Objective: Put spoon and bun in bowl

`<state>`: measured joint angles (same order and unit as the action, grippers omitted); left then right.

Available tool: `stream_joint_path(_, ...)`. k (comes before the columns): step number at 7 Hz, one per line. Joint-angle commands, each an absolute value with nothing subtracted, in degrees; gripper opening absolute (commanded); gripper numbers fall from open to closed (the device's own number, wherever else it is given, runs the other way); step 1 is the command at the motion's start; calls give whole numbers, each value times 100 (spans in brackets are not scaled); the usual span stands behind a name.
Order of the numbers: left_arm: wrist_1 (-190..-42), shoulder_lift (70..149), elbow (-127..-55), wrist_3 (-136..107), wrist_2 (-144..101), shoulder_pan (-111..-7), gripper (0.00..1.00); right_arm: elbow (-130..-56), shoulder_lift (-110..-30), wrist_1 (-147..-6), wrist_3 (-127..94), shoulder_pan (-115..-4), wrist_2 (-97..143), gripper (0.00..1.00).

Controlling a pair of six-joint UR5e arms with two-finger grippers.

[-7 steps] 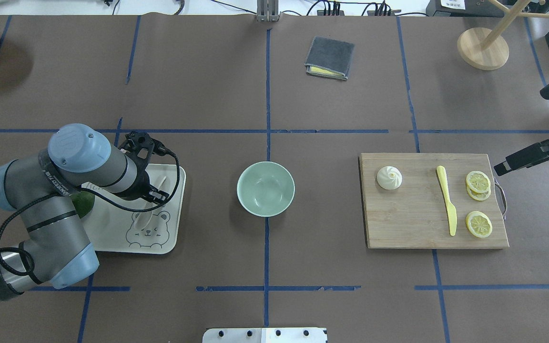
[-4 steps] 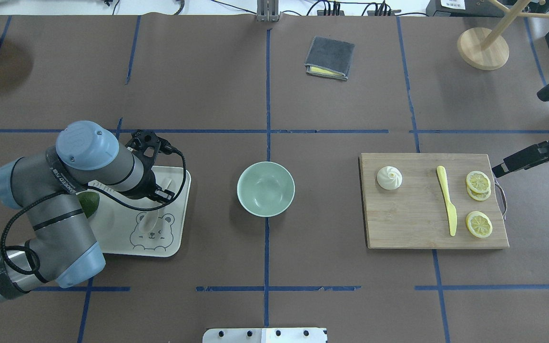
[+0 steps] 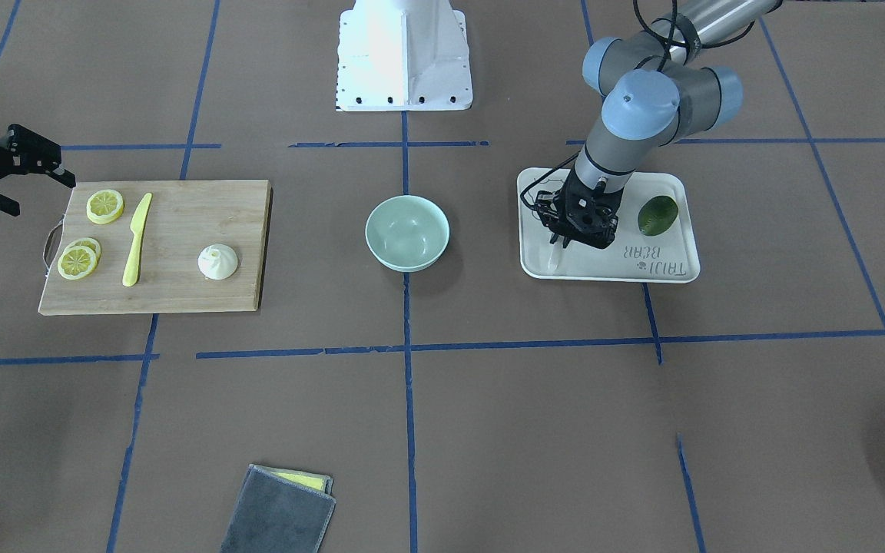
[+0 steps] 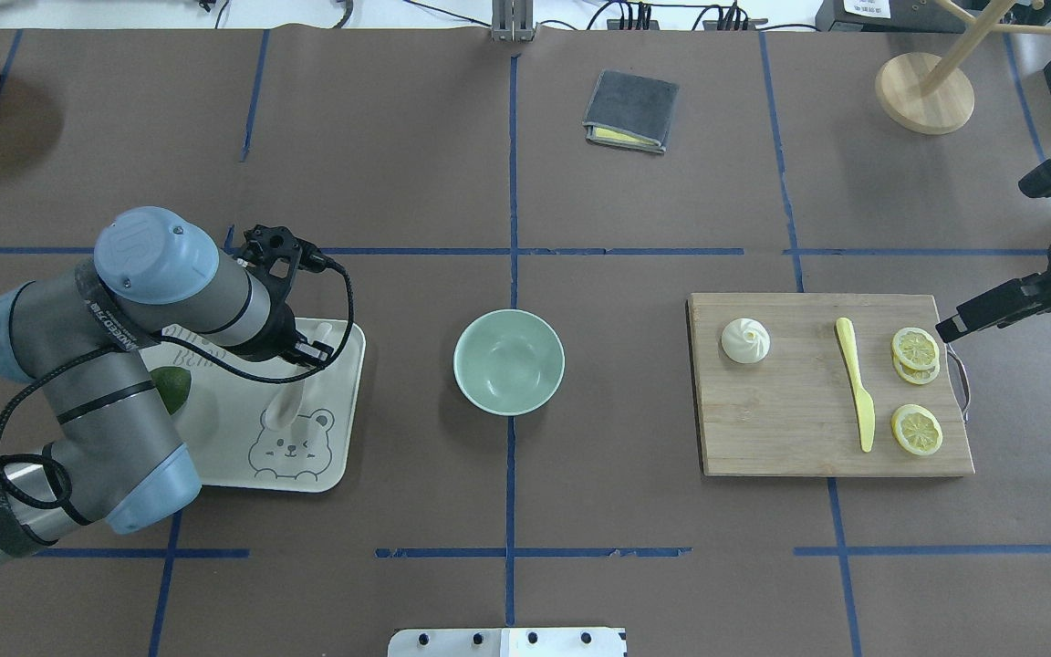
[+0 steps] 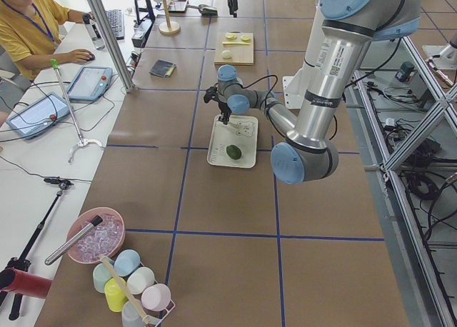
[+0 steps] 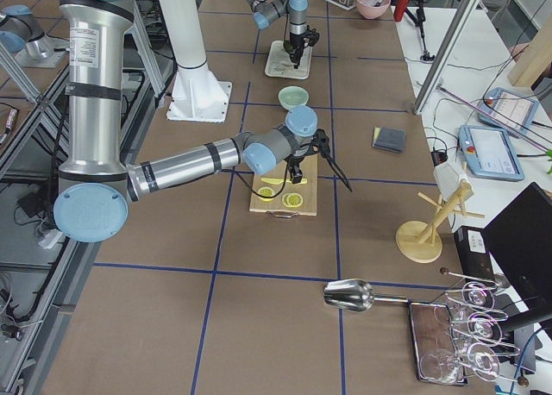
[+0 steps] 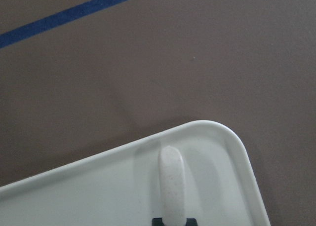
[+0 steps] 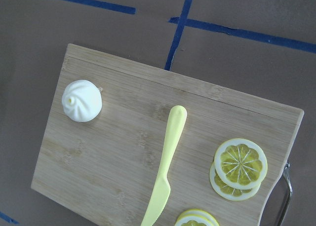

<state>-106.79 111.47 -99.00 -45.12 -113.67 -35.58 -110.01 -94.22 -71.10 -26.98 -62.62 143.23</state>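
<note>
Spoon pinched in left pincer over tray with green fruit; right pincer agape.

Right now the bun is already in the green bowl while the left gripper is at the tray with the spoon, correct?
No: the overhead view shows the bun on the wooden cutting board and the bowl empty. The left gripper is at the tray with the spoon, as stated.

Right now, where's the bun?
Overhead view, right half: the bun sits on the cutting board, at its end nearest the bowl, left of the yellow knife.
</note>
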Motion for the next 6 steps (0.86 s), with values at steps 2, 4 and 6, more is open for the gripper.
stream_joint_path(2,-10748,12265,-9906,-6074,-11382,-3648,0,-10986,-9055,-7102,-3527,-5952,14187,100)
stream_joint_path(4,-11534,12777,-9583,-6791,-11216,-3534,0,-11021,-8816,-7093,-4174,-5556,13748,100)
stream_joint_path(6,-12364,12937,-9107,-7084,-10426,-3087,0,-11013,-8815,-7093,-4166,-5555,13737,100)
